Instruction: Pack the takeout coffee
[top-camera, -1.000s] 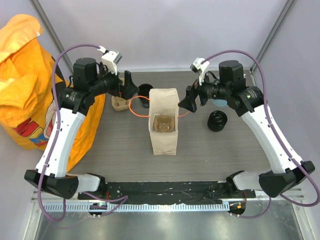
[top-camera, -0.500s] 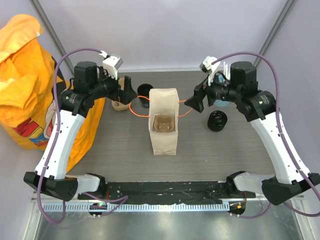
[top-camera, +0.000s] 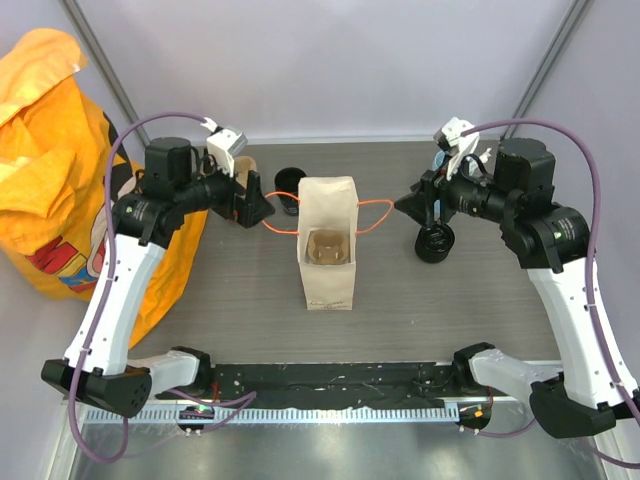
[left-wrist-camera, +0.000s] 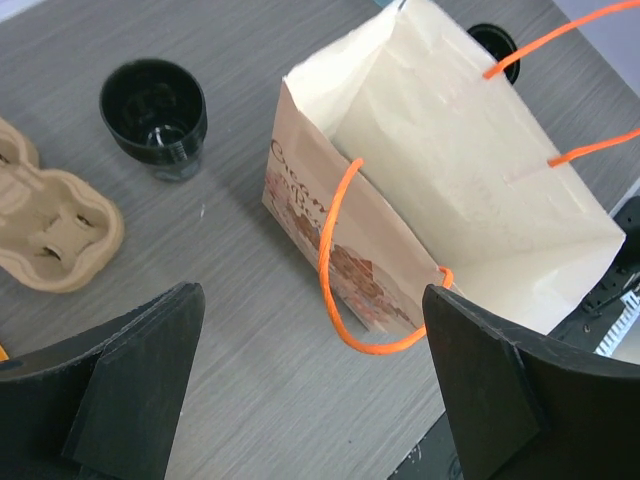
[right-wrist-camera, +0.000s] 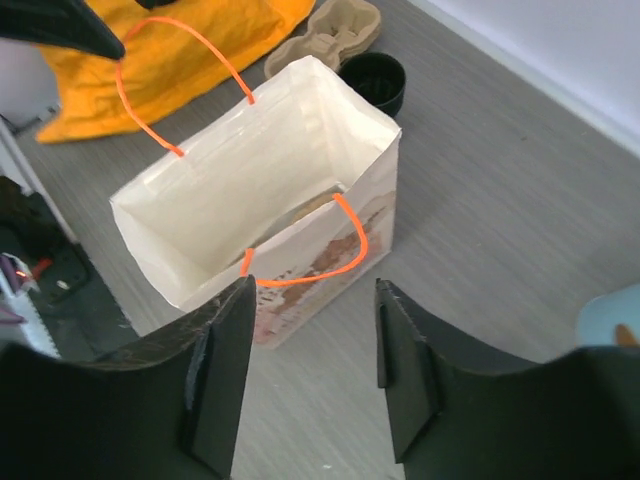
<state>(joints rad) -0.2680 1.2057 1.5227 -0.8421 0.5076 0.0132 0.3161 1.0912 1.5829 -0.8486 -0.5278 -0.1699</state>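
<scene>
The left end effector (top-camera: 255, 206) hangs released, its jaws spread wide and gripping nothing. It is just beside the left orange handle (left-wrist-camera: 335, 270) of the paper bag (top-camera: 328, 262). In its wrist view that loop droops free between the two fingers (left-wrist-camera: 130, 385) without touching either.

The right end effector (top-camera: 410, 205) has its jaws parted more narrowly, also with nothing held. It hovers close to the tip of the bag's right handle (top-camera: 375, 215).

The bag stands upright and open-mouthed in the middle of the grey worktop (top-camera: 230, 300). Its inner walls are pale. From overhead a brownish patch shows deep inside, and I cannot tell whether that is the bag's floor or an item.

The takeout coffee (top-camera: 435, 242) stands on the worktop to the right of the bag, outside it and lid on, just near-side of the right end effector.

Behind the bag's left corner sits an open-topped black cup (left-wrist-camera: 153, 115), dark inside. Left of it the brown pulp carrier (left-wrist-camera: 55, 225) lies flat.

A pale blue cup (right-wrist-camera: 610, 320) is cropped at the edge of the right wrist view, its contents hidden. A slumped orange sack (top-camera: 50, 150) fills the far left.
</scene>
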